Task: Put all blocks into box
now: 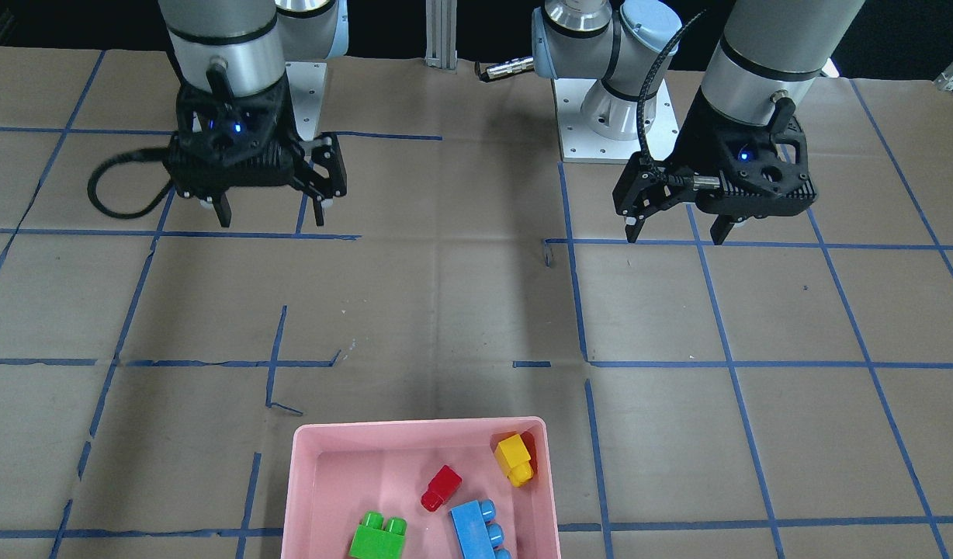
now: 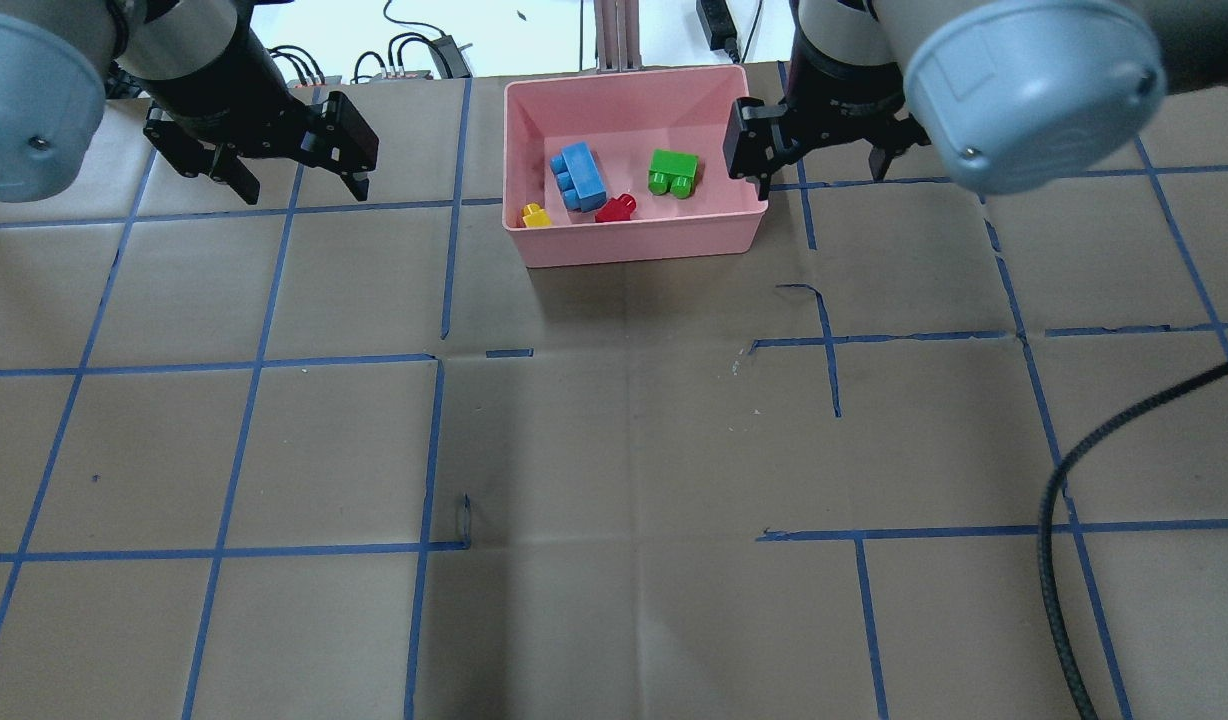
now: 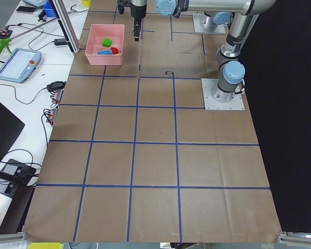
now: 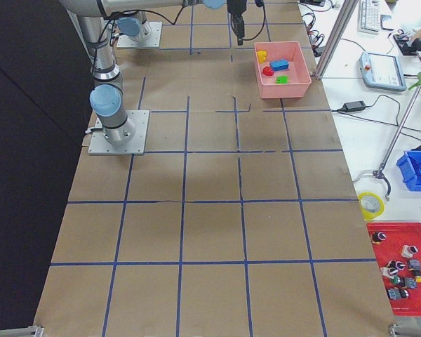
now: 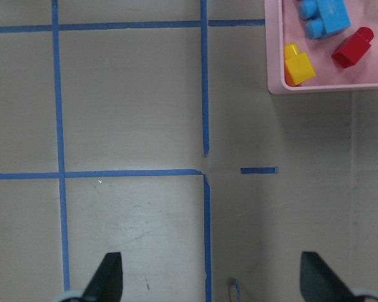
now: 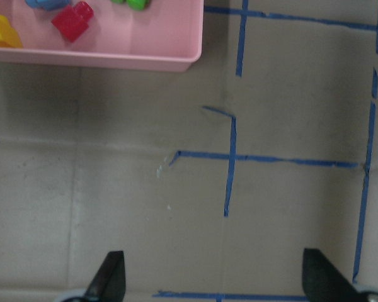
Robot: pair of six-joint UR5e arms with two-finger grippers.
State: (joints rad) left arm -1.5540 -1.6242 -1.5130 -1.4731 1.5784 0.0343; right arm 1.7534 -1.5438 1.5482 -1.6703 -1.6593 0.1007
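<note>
The pink box (image 1: 414, 425) stands at the table's far edge from the robot, between the two arms. All the blocks lie inside it: green (image 1: 377, 536), blue (image 1: 476, 532), yellow (image 1: 514, 458) and red (image 1: 441, 487). From overhead the box (image 2: 634, 240) holds blue (image 2: 577, 176), green (image 2: 672, 172), red (image 2: 615, 208) and yellow (image 2: 535, 216). My left gripper (image 2: 302, 190) is open and empty, above the table to the box's left. My right gripper (image 2: 822, 178) is open and empty, high above the table. Both wrist views show part of the box (image 5: 274, 63) (image 6: 113, 60).
Brown paper with a blue tape grid (image 2: 434, 360) covers the table. A black cable (image 2: 1064, 500) hangs over the right side. An aluminium post (image 2: 614, 35) stands just behind the box. The arm bases (image 1: 616, 116) sit at the robot's edge.
</note>
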